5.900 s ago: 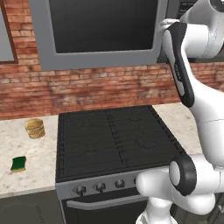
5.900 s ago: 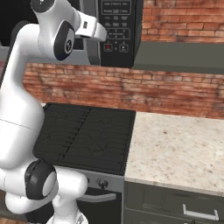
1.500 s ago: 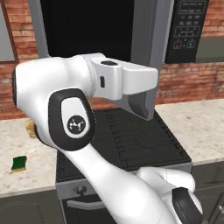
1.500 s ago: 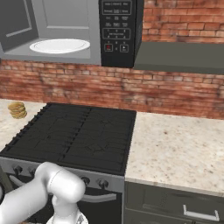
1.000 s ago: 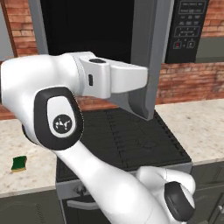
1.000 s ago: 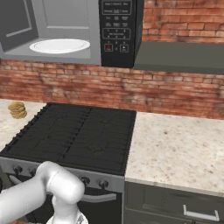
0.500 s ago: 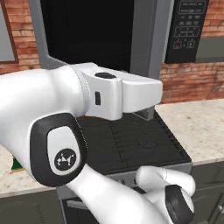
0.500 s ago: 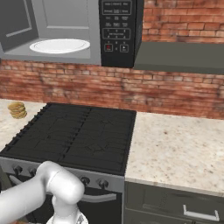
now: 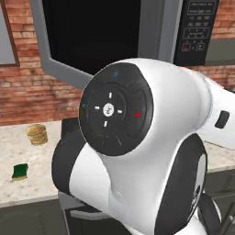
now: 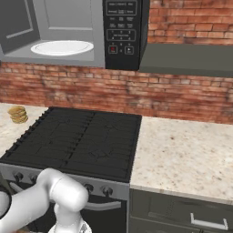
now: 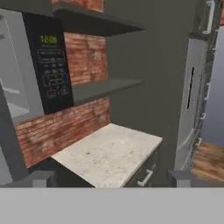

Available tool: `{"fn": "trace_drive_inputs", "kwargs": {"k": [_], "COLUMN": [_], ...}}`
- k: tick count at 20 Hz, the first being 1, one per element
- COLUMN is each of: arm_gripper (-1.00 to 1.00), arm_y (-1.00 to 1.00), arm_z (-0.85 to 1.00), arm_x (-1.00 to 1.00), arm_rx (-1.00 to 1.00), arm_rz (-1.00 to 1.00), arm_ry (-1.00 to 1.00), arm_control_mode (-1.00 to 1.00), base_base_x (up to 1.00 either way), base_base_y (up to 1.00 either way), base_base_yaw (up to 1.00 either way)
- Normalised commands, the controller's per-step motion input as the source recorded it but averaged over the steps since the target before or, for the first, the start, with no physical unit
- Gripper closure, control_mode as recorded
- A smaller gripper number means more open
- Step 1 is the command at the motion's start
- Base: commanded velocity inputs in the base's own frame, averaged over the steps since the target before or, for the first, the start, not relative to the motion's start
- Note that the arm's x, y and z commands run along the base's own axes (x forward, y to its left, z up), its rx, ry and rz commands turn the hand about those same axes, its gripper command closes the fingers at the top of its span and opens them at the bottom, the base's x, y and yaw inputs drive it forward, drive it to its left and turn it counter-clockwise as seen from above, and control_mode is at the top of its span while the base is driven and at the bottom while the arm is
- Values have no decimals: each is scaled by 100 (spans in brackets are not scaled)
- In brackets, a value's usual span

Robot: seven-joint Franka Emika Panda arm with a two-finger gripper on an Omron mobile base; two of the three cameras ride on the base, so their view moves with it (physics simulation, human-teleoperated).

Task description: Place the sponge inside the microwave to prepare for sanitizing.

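The sponge (image 9: 19, 171), a small dark green block with a yellow edge, lies on the light counter at the far left. The microwave (image 10: 68, 18) hangs above the stove with its door (image 9: 92, 36) swung open, a white round plate (image 10: 61, 47) in the grey cavity and the black button panel (image 10: 120, 32) on its right. My gripper (image 11: 112, 181) is open with nothing between its fingertips (image 11: 41, 178). It points at the counter to the right of the stove, away from the sponge. A big white arm joint (image 9: 137, 137) blocks the middle of the left base view.
A black stove (image 10: 77, 141) sits below the microwave. A round tan stacked-disc object (image 9: 37, 134) stands on the counter behind the sponge. A speckled counter (image 10: 182, 154) with drawers lies to the stove's right, before a brick wall, a grey shelf (image 10: 186, 59) and a tall cabinet (image 11: 192, 96).
The arm has swung closer to the left base camera, now covering the stove there. The sponge shows again at the far left. The jaws stay wide open.
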Motion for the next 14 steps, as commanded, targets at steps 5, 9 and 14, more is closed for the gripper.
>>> {"fn": "trace_drive_inputs", "kwargs": {"k": [5,9,14], "arm_gripper": [-100,-100,-100], "arm_y": [-84,-56,-35], "arm_z": [0,-8,-24], "arm_x": [0,4,61], "arm_rx": [87,96,91], "arm_rz": [25,29,34], "arm_ry": [8,22,15], "arm_control_mode": [-100,-100,-100], "base_base_x": [0,0,0], "base_base_y": [0,0,0], "base_base_yaw": [0,0,0]}}
